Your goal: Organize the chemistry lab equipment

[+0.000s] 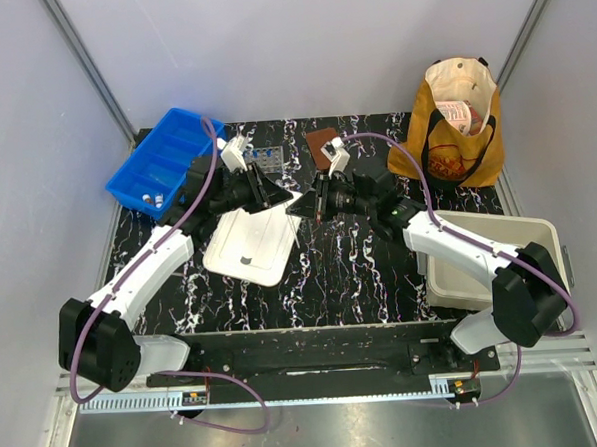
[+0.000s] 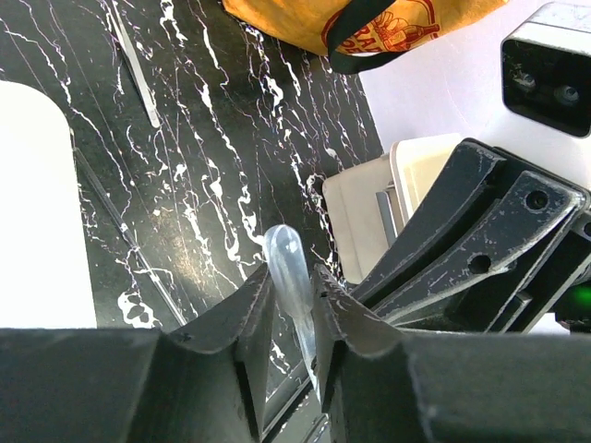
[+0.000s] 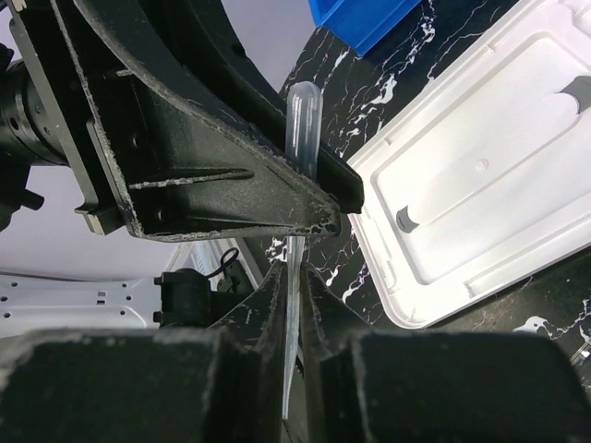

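A clear plastic pipette (image 2: 286, 268) hangs above the middle of the table, between both grippers. My left gripper (image 2: 291, 288) is closing on its bulb end. My right gripper (image 3: 295, 277) is shut on its thin stem, and the bulb (image 3: 302, 115) sticks up behind a left finger (image 3: 212, 175). In the top view the two grippers meet tip to tip, left (image 1: 280, 198) and right (image 1: 306, 207). A small rack of blue-capped tubes (image 1: 263, 157) stands at the back. White-capped vials (image 1: 153, 199) lie in the blue bin (image 1: 165, 155). A thin metal tool (image 2: 137, 65) lies on the table.
A white tray (image 1: 248, 244) lies just left of the grippers and shows in the right wrist view (image 3: 480, 175). The tan tote bag (image 1: 454, 125) stands back right. A beige bin (image 1: 501, 263) sits at the right edge. A brown flat item (image 1: 323, 145) lies at the back.
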Available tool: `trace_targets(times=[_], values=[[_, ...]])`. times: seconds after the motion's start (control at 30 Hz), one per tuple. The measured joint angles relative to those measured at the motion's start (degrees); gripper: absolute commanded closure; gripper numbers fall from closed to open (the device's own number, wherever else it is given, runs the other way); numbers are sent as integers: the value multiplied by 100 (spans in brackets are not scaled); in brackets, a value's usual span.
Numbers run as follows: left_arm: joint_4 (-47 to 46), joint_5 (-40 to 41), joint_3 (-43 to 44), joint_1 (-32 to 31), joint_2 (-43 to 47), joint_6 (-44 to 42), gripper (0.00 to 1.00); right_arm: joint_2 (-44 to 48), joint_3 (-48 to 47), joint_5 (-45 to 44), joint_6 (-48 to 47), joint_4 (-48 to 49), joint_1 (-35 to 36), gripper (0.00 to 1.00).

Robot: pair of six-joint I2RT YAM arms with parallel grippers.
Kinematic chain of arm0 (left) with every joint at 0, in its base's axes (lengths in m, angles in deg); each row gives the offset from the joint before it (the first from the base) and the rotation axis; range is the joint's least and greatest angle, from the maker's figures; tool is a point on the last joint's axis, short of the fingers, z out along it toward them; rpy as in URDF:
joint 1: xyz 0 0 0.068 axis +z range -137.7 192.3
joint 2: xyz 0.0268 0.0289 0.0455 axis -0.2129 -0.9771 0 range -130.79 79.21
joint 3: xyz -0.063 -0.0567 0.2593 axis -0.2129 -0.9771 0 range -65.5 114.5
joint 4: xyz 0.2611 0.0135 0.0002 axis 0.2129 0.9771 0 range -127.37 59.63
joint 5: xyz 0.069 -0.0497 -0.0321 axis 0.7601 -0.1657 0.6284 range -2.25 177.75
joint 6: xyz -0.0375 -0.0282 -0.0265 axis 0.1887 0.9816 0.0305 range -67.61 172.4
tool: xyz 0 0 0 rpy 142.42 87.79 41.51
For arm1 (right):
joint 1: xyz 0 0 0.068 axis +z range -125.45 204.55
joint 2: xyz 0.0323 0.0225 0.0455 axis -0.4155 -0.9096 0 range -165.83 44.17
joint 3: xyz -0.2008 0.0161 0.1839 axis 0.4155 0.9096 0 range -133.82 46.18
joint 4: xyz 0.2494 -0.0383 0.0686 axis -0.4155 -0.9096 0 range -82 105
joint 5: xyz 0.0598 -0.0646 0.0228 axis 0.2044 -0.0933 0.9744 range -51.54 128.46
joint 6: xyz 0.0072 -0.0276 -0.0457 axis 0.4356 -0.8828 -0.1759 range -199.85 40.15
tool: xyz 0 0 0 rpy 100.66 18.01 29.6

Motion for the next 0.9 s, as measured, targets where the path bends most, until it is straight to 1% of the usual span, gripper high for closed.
trace_targets(times=[0.1, 0.17, 0.23, 0.27, 0.33, 0.43, 0.53, 0.57, 0.67, 0.77, 0.9], values=[[2, 4, 0, 0, 0, 24, 82, 0, 2, -20, 2, -2, 0, 85], [4, 22, 0, 0, 0, 37, 86, 0, 7, -42, 4, -7, 0, 79], [68, 72, 2, -4, 0, 15, 89, 0, 31, -70, 17, -7, 4, 68], [138, 114, 4, -7, 0, -2, 89, 0, 37, -105, 33, -28, 4, 61], [369, 273, 31, -4, 0, -83, 89, 0, 37, -140, 46, -70, 4, 50], [721, 570, 127, -4, 11, -219, 89, 4, 33, -186, 26, -216, 7, 38], [1180, 942, 334, -4, 79, -398, 90, 96, 44, -278, -9, -391, 7, 29], [1274, 1038, 402, -4, 122, -448, 90, 157, 66, -313, -26, -415, 7, 23], [1606, 1366, 673, 26, 315, -621, 90, 522, 168, -450, -140, -601, 7, 1], [1897, 1602, 1014, 133, 437, -785, 89, 957, 221, -590, -247, -822, 11, 0], [2181, 1862, 1392, 507, 494, -964, 89, 1488, 332, -789, -302, -1047, 11, 0]])
